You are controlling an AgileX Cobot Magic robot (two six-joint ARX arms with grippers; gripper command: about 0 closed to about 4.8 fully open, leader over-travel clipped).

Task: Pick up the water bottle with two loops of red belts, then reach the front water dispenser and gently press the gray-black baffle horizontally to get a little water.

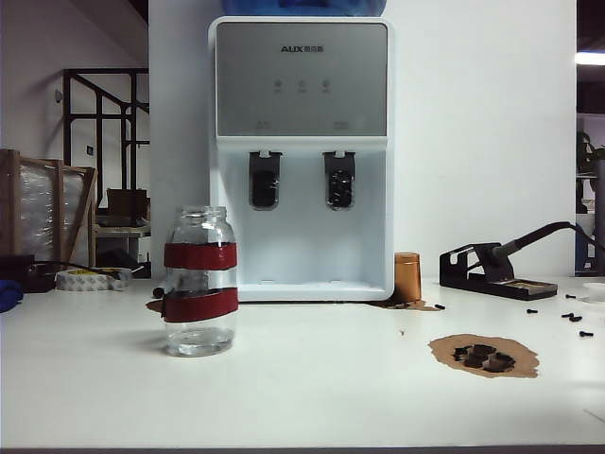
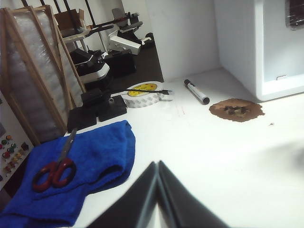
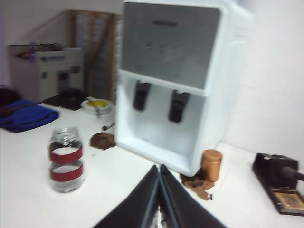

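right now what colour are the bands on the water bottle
Dark red, both bands on the water bottle; clearest in the exterior view.

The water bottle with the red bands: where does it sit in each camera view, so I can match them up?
Exterior view: water bottle stands left of centre, in front of the water dispenser, towards its left side.
Left wrist view: not in it; only the dispenser's lower corner shows.
Right wrist view: bottle stands apart from the dispenser, before the blue cloth.
Shared landmark: the dispenser.

On the white table (image 1: 312,378), the clear red-banded water bottle (image 1: 199,281) stands front-left of the tall white water dispenser (image 1: 301,156); a copper cylinder (image 1: 407,276) sits just right.
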